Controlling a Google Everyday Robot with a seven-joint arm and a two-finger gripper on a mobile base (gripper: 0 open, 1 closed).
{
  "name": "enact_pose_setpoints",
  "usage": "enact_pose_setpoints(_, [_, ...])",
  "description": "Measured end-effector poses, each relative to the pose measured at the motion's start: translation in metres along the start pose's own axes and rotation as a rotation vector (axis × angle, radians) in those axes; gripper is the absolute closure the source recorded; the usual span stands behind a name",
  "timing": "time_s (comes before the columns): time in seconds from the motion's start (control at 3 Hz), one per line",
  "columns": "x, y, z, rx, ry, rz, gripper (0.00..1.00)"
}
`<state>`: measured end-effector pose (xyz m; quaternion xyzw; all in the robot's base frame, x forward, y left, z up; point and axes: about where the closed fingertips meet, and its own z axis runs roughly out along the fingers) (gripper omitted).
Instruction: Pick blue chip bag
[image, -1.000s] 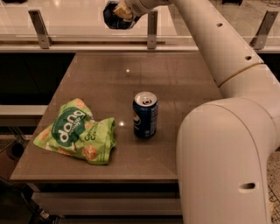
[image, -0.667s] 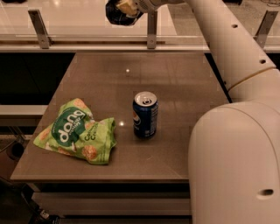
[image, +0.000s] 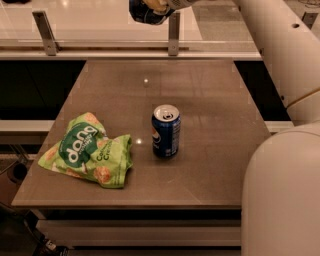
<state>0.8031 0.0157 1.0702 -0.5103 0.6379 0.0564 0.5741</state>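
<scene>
The arm has drawn more to the right of the frame since the earlier picture, and the gripper (image: 157, 5) with the blue chip bag (image: 142, 14) sits a little higher, cut by the top edge.

I see the jaws closed on the bag, which hangs above the far rail, well apart from the table (image: 210, 105). On the table the Pepsi can (image: 166, 131) stands upright in the centre, and the green bag (image: 87, 150) lies at lower left.
</scene>
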Motion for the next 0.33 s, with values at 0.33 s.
enact_pose_setpoints(0.33, [0.0005,0.0031,0.0011,-0.004,0.003,0.000,1.00])
